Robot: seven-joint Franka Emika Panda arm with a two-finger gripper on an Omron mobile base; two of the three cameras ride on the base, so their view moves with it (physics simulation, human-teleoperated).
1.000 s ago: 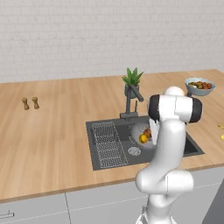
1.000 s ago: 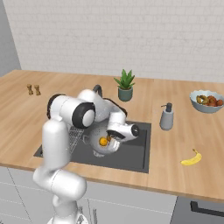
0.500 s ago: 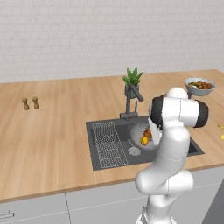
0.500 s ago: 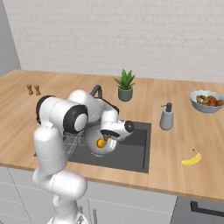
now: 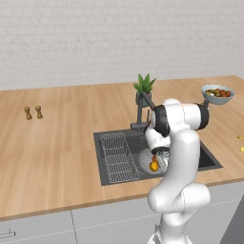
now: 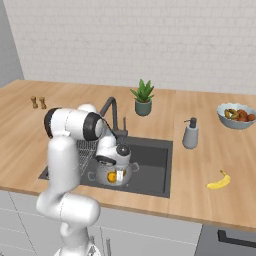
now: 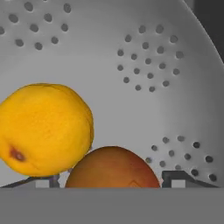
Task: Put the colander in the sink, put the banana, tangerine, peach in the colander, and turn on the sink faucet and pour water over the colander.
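The gripper (image 7: 111, 178) hangs low inside the colander (image 7: 144, 57) in the sink (image 6: 150, 165), fingers spread wide with the peach (image 7: 113, 168) lying between the tips — whether they touch it I cannot tell. The tangerine (image 7: 44, 129) rests against the peach. The banana (image 6: 220, 181) lies on the counter (image 6: 210, 150) — well apart from the faucet (image 6: 111, 111)

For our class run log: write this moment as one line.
gripper: open above peach | tangerine: in colander | banana: on counter
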